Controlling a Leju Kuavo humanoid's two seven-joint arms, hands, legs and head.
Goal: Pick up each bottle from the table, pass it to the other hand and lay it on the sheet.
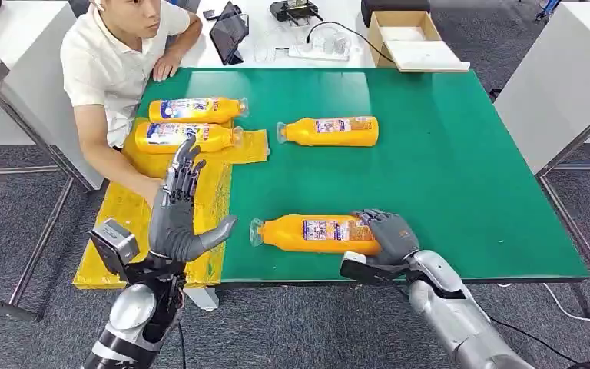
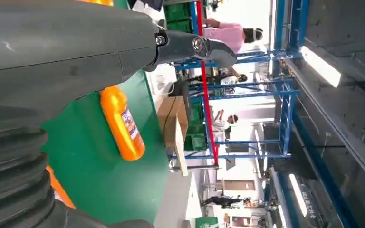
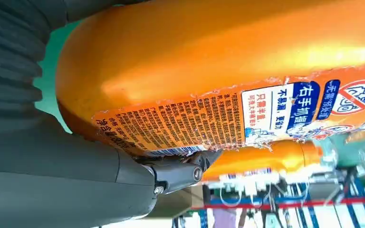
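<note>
An orange bottle (image 1: 307, 233) lies on its side near the front edge of the green table (image 1: 445, 169), cap pointing left. My right hand (image 1: 384, 234) grips its base end; in the right wrist view the bottle (image 3: 218, 61) lies against the palm with the thumb (image 3: 176, 173) under it. My left hand (image 1: 180, 211) is raised, open and holding nothing, over the yellow sheet (image 1: 134, 207) at the table's left. Two bottles (image 1: 196, 110) (image 1: 184, 137) lie on the sheet's far part. Another bottle (image 1: 330, 131) (image 2: 122, 123) lies on the green surface further back.
A person (image 1: 115, 69) in a white shirt sits at the table's far left, one forearm (image 1: 115, 165) resting on the sheet close to my left hand. A cardboard box (image 1: 407, 38), a tablet and cables lie on the white table behind. The green table's right half is bare.
</note>
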